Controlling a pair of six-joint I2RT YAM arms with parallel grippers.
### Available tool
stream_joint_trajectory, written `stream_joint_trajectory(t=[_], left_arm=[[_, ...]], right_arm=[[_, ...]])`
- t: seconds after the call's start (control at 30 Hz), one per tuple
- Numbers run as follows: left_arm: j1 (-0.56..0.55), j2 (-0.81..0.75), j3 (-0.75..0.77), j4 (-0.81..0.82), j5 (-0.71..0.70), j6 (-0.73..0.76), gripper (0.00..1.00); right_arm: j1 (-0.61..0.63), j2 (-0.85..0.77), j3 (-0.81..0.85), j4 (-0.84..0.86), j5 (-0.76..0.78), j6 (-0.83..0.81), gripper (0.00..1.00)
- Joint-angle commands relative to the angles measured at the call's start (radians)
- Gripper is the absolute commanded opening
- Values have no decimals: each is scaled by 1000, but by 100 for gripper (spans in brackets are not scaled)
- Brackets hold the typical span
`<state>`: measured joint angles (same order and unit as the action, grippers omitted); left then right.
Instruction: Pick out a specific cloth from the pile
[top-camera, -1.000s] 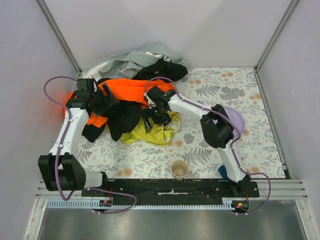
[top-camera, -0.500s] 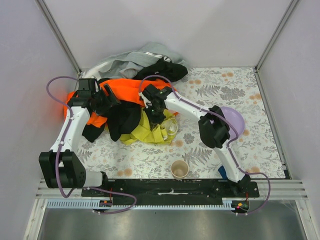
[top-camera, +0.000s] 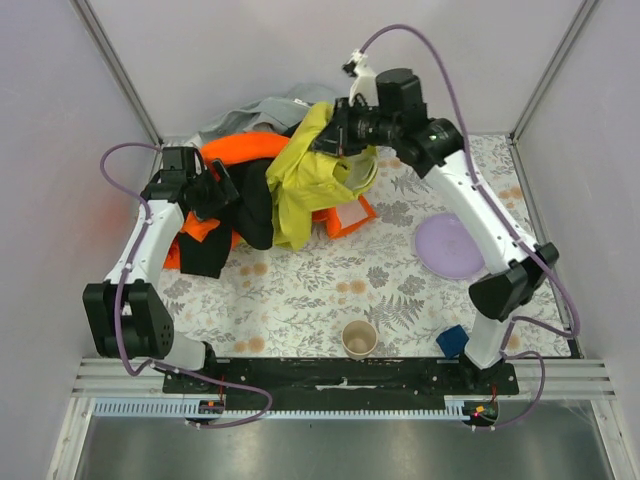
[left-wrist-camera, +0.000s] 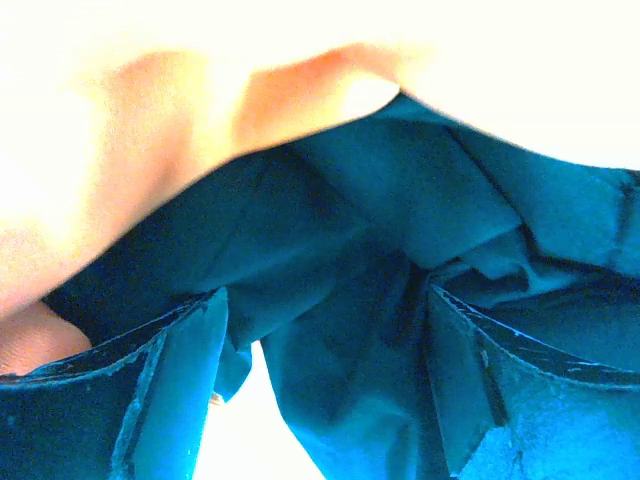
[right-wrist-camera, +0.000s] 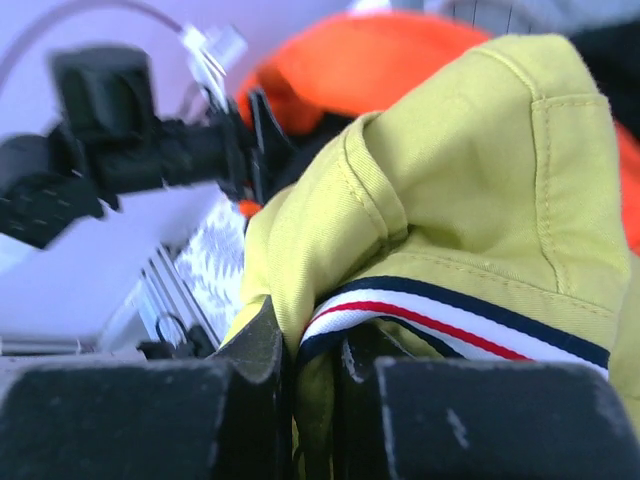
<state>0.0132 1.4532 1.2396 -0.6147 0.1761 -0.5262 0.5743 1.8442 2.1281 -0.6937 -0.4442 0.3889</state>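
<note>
Cloth, the yellow-green one, hangs in the air from the right gripper, above the far edge of the table and a little left of its middle. The two jaws are pressed together on a thick fold of it, just where a striped band of dark, white and red is sewn to the fabric. From this point the cloth falls in long loose folds. Its lower end comes down beside the black garment of the pile, which lies at the far left corner. I cannot tell if the two are touching there.

The left gripper is low in the pile with its fingers spread, and dark fabric lies bunched between them. It is not clear that they clamp anything.

I judge the cloth to be light, soft and not fragile. It has no stiffness, so it will swing and stretch below any single hold. The weave looks matt and not slippery. The sewn band and the seams near it seem the best place to hold, because several layers there give the jaws something thick. A thin single layer could slide out. The hanging end may catch on the black garment or on the orange garment and drag it.
</note>
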Motion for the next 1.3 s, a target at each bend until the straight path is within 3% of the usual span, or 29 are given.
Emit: stream_joint_trajectory(t=[0.0,0.37,0.9,1.1,1.27], left_arm=[[1,42,46,-6,-20,15,82],[1,128,49,-31,-47,31,82],[-1,151,78,-68,-82,100,82],[1,102,156,-97,-81,101,83],[-47,73,224,-112,-64,80,83]], right_arm=[[-74,-190,87,430,10,73,0],[-117,-335,94,654,518,-183,0],[-166,-344,193,649,883,-556,0],[-201,-401,43,635,987,-538,0],[-223,-445,-196,528,899,-348,0]])
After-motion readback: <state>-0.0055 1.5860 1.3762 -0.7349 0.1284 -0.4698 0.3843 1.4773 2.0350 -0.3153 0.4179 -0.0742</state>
